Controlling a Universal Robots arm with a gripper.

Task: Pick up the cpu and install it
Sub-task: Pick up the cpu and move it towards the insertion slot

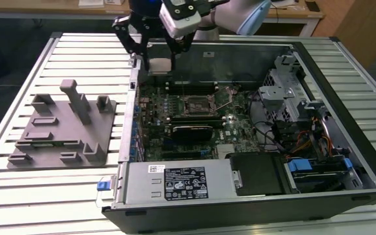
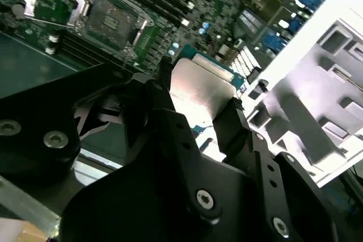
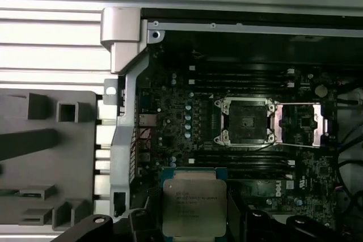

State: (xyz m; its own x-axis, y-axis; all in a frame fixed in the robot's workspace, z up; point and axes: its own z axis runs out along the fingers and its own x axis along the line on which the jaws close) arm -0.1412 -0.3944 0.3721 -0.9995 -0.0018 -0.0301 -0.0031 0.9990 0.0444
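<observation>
Gripper [image 1: 156, 59] is pinching the cpu [image 1: 160, 66] by two opposite edges and holding it flat, up in the air over the rim of the open pc case [image 1: 253, 61]. So pickup looks done to me and this is the carry-over part; nothing is seated yet. The socket [image 3: 245, 121] sits below the gripper and further into the case, well apart from the chip, with its load plate [image 3: 300, 124] flipped open beside it. The grey fixture [image 1: 60, 127] is off to the gripper's other side, outside the case wall.

My read: getting it in calls for squaring the chip over the socket, matching orientation and keeping it level — a tilted drop could jam or damage things.

The second wrist view shows the fingers [image 2: 229, 126] clamped on the chip's edges, which the first wrist view doesn't. The first wrist view looks straight down and puts chip and open socket in one picture, so the offset is easy to judge. The exterior view adds the height above the board.
</observation>
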